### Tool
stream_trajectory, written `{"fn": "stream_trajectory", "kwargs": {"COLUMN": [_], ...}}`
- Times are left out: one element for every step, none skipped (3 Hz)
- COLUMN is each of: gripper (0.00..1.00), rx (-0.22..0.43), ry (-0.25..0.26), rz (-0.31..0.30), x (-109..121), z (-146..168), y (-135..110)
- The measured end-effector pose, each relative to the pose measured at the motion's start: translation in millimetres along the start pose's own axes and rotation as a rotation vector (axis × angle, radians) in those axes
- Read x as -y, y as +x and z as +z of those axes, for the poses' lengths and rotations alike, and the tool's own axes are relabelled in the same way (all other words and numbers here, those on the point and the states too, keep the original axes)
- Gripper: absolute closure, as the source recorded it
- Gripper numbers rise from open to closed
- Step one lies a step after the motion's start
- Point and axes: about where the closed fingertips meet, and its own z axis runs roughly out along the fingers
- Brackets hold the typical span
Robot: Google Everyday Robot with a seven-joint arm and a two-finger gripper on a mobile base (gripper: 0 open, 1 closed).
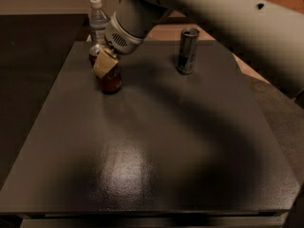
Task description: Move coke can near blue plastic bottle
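The coke can (111, 81) is red with a silver top and is tilted, its top leaning toward the back left. My gripper (105, 64) is shut around its upper part, with a beige finger (106, 61) across the front. The can's base is at or just above the dark table (152, 156); I cannot tell which. The blue plastic bottle (98, 22), clear with a white cap, stands upright at the table's back left edge, a short way behind the can.
A slim silver and dark can (187, 51) stands upright at the back right of the table. My large grey arm (213, 18) reaches in from the upper right, over the back of the table. The floor lies beyond the table edges.
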Motion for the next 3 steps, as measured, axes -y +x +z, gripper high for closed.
{"fn": "stream_trajectory", "kwargs": {"gripper": [1.0, 1.0, 0.82], "rx": [0.018, 0.038, 0.059], "ry": [0.024, 0.042, 0.046], "rz": [0.037, 0.074, 0.105], "x": [24.1, 45.4, 59.4], "z": [5.3, 8.4, 13.2], "y": [-1.4, -1.2, 1.3]}}
